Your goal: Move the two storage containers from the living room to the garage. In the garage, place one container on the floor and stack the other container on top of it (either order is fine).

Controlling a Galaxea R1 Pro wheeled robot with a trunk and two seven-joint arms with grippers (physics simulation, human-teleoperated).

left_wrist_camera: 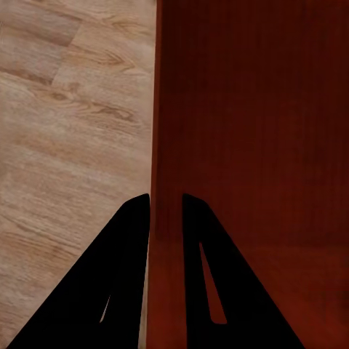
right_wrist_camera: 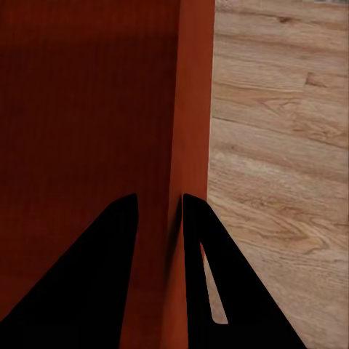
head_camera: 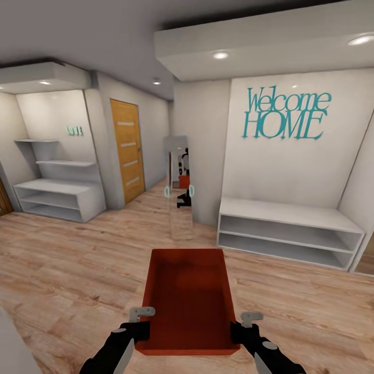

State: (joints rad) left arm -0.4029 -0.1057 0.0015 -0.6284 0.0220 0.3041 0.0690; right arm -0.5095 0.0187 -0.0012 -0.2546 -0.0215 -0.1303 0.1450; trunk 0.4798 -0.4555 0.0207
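Low in the middle of the head view, held out in front of the robot above the light wood plank floor (head_camera: 67,270), an orange-red storage container (head_camera: 189,291) sits between the two arms. It is an open-top rectangular bin with thin, plain, smooth walls and a flat bare bottom, and its long axis runs straight away from the robot toward the tall standing mirror (head_camera: 179,197), with one short end nearest the trunk. It looks level, its opening facing up. The left gripper (head_camera: 139,328) pinches the left long wall near that close end; in the left wrist view its two dark, tapered fingers (left_wrist_camera: 120,283) straddle the thin wall, one outside over the planks and one inside the bin, drawn narrow onto it. The right gripper (head_camera: 240,328) does the same on the right long wall, its fingers (right_wrist_camera: 218,291) partly open on either side of the wall in the right wrist view. The planks show warm grain and knots. Ahead, a pale wall carries teal "Welcome HOME" lettering (head_camera: 285,114) above a low white open shelf unit (head_camera: 288,231); to the left stand a wooden door (head_camera: 128,150) and stepped white shelving (head_camera: 54,192).
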